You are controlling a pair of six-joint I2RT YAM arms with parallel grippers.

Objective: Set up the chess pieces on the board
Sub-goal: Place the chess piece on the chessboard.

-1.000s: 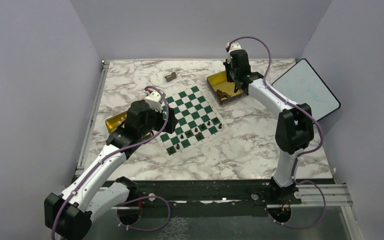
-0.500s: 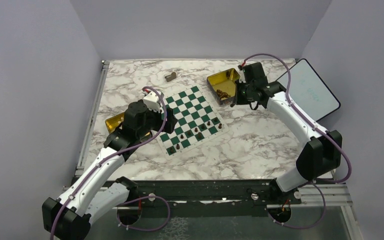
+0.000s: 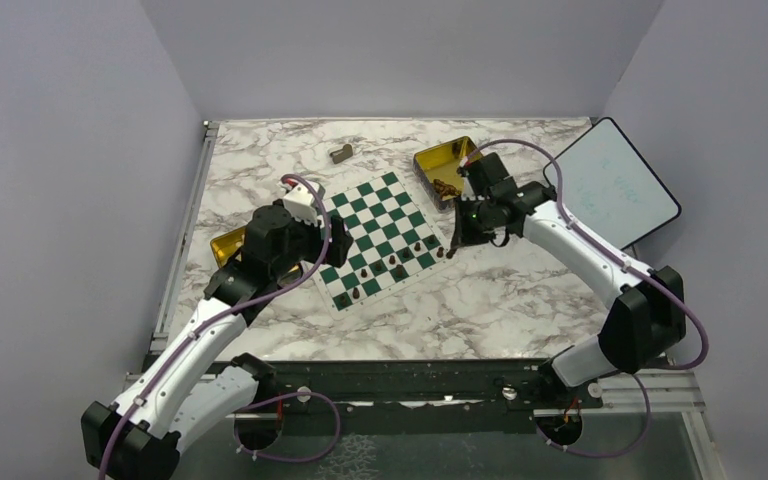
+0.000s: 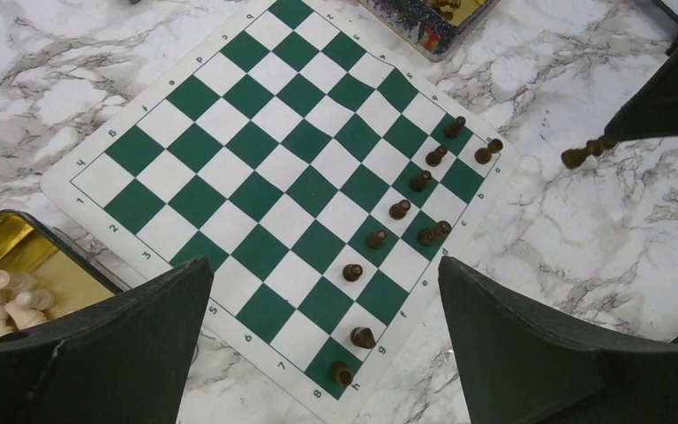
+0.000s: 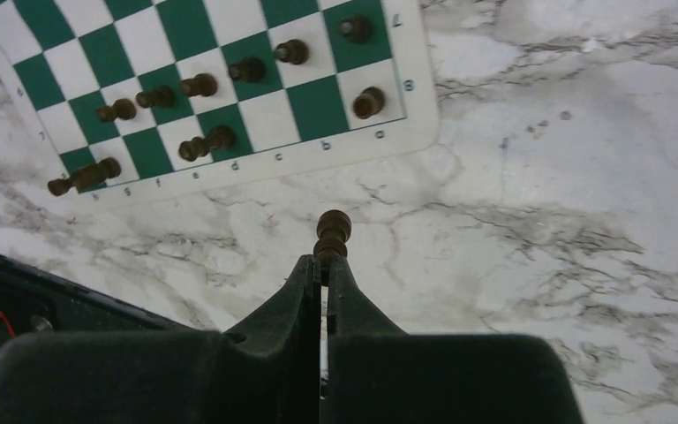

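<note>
The right gripper [image 5: 321, 269] is pinching a dark chess piece [image 5: 333, 230] by its top, with its jaws closed tight on it. It is holding the piece over the marble table [image 5: 538, 221], just off the board [image 5: 318, 104] (beside the lettered border, not over any square). The other chess pieces [image 4: 399, 209] are standing along that same edge of the board. The left gripper [image 4: 322, 278] is hanging spread wide above the board's left side, gripping nothing. A gold tin [image 3: 438, 160] with more dark figures is sitting beyond the board's far right corner.
</note>
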